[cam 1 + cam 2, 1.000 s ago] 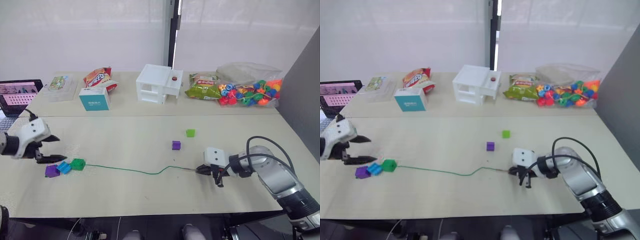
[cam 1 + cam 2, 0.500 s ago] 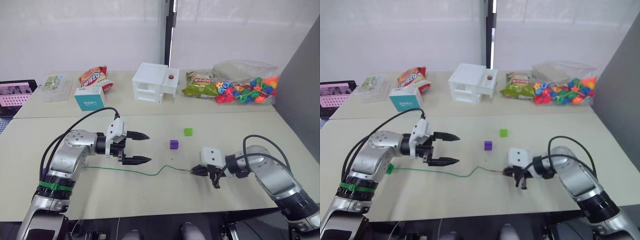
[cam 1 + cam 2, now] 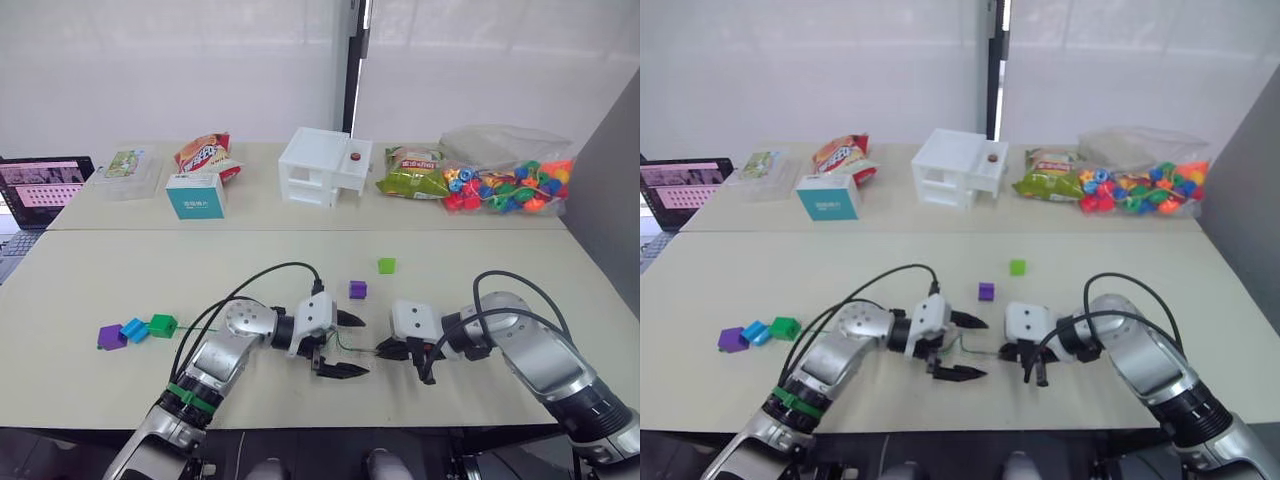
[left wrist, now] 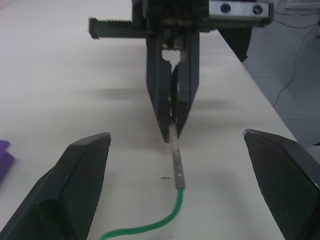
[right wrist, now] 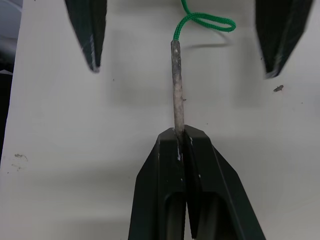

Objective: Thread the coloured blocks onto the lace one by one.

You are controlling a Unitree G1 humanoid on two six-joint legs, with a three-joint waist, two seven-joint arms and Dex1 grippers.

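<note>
right claw: the right claw (image 5: 180,137) is clamped shut on the grey tip (image 5: 176,85) of the lace (image 4: 150,229), low over the front of the counter (image 3: 150,280); the tip sticks out from between the closed fingers toward the left claw.
left claw: the left claw (image 3: 345,345) is spread wide open, facing the right claw head-on; its two fingers (image 4: 75,190) are set to either side of the tip, and nothing is held between them.
lace: a thin green cord, joined to the grey tip and curled into a small loop (image 5: 207,21) just past it; it is held up off the counter between the two claws, and further along it is hidden under the left arm.
threaded blocks: a purple block (image 3: 110,337), a blue block (image 3: 133,330) and a dark green block (image 3: 160,325) are seen in a touching row on the robot's left, well apart from both claws.
loose blocks: a second purple block (image 3: 357,289) is seen just beyond the left claw; a light green block (image 3: 386,265) lies a little further back and to the right.
far side: a bag of beads (image 3: 505,185), a white box (image 3: 322,167), a teal box (image 3: 195,195), snack bags (image 3: 205,155) and a laptop (image 3: 35,190) are ranged along the back.
</note>
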